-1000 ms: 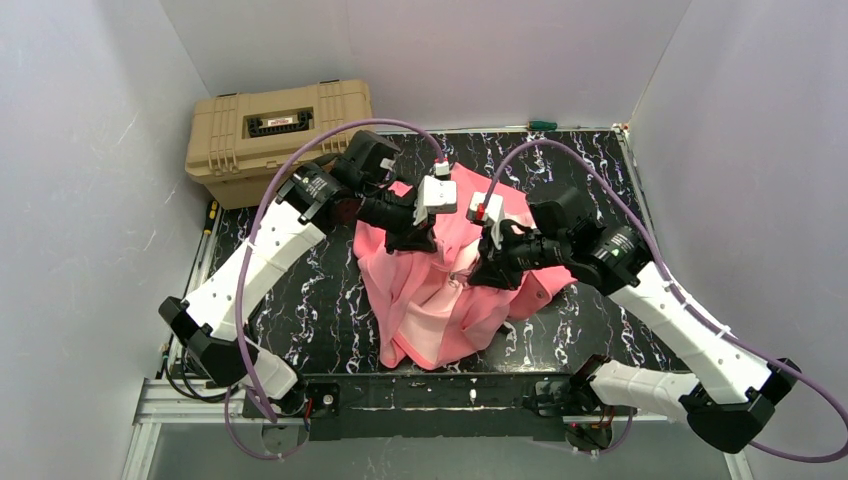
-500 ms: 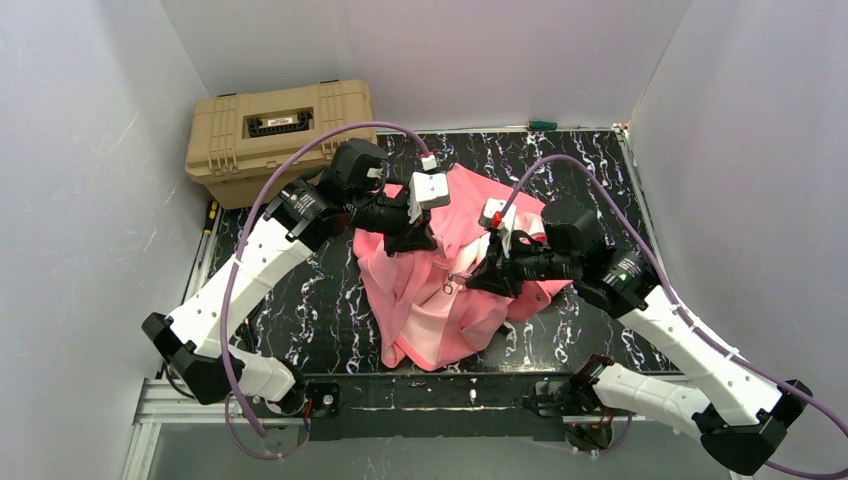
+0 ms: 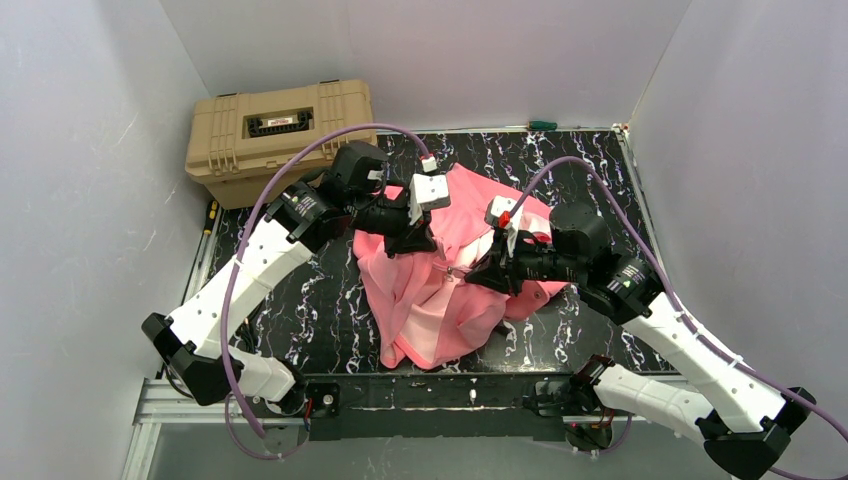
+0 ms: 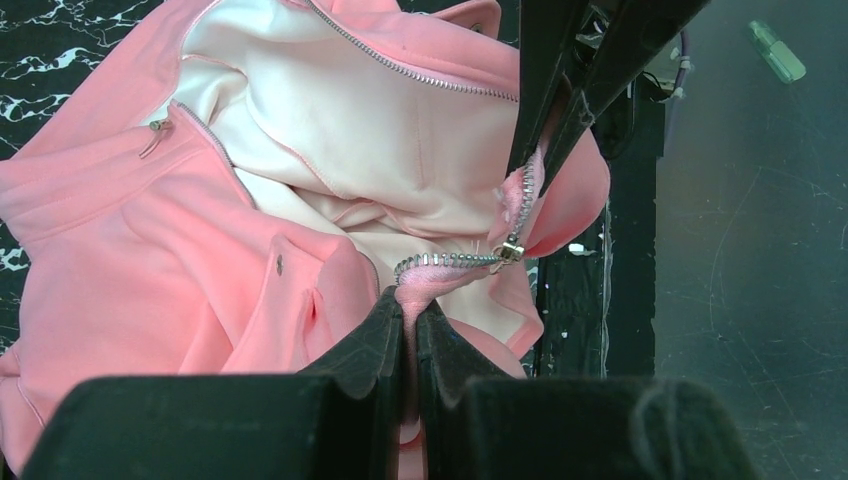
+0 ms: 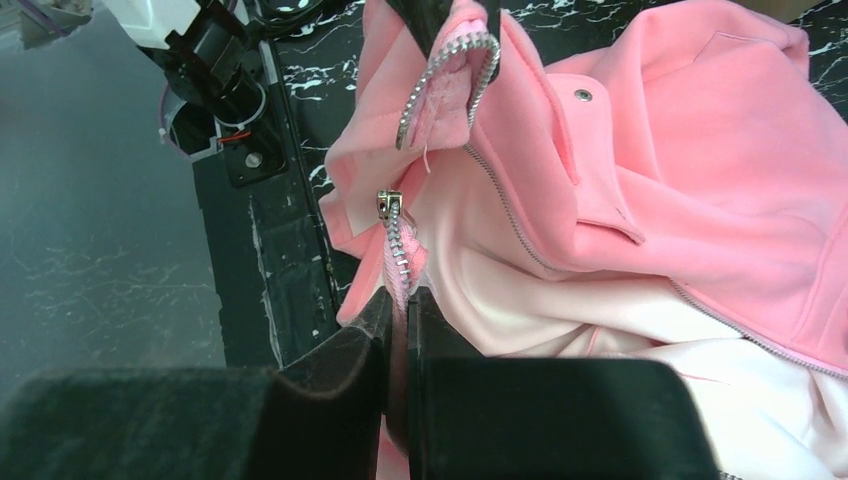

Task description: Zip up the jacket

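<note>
The salmon-pink jacket (image 3: 440, 300) lies open and bunched mid-table, pale lining up. My left gripper (image 3: 418, 243) is shut on the jacket's left zipper edge (image 4: 440, 268), a fold of pink tape with metal teeth. My right gripper (image 3: 480, 278) is shut on the other zipper edge (image 5: 398, 262), just below the metal slider (image 5: 388, 203). The two held edges hang lifted well above the table, close together but apart. In the left wrist view the slider (image 4: 512, 250) sits beside the right gripper's fingertips (image 4: 535, 120). In the right wrist view the left gripper's fingertips (image 5: 440, 15) hold the curled toothed end (image 5: 450, 70).
A tan hard case (image 3: 280, 125) stands at the back left, on the black marbled table (image 3: 580, 160). A green-handled tool (image 3: 542, 125) lies at the back edge. White walls close in on both sides. The arm bases sit along the near rail (image 3: 440, 392).
My right gripper has turned slightly with its fingertips almost in place, and the right arm's elbow has swung. My left gripper has turned slightly and then held still.
</note>
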You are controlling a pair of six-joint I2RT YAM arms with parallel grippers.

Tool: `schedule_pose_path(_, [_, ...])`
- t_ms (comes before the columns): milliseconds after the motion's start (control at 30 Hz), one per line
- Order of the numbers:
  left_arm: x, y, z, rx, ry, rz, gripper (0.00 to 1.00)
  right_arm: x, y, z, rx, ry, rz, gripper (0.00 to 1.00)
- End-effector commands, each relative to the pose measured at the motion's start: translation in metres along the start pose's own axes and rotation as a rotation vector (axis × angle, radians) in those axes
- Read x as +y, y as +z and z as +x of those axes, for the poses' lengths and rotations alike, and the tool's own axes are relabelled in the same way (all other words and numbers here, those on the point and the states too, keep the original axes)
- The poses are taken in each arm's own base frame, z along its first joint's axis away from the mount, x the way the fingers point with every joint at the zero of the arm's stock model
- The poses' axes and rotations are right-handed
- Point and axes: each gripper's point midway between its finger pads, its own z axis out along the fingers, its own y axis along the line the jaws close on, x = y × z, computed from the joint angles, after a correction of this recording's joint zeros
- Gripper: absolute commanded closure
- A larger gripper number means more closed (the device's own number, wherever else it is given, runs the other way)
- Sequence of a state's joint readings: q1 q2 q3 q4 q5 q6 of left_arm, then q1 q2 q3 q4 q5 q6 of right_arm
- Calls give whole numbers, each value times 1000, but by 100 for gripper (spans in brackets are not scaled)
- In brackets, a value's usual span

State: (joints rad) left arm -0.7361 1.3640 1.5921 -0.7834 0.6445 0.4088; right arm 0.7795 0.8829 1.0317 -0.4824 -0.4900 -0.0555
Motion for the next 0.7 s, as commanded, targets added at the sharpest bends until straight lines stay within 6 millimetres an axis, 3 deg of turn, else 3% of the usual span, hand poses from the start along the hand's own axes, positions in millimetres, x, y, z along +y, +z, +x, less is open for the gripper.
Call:
schedule_pose_path(0, [-7,-6,-8,-27,43,-6,100,-2,-4,-28,-93,-63,25,99])
schedule_pose_path(400, [-1,-1,3,75,58,-77,100,-11,-8,-27,-63,-77,80,99])
schedule_pose_path(667, [-1,-2,9,156,-124,-111,100,-10,-9,-20,-50,-48,84,99])
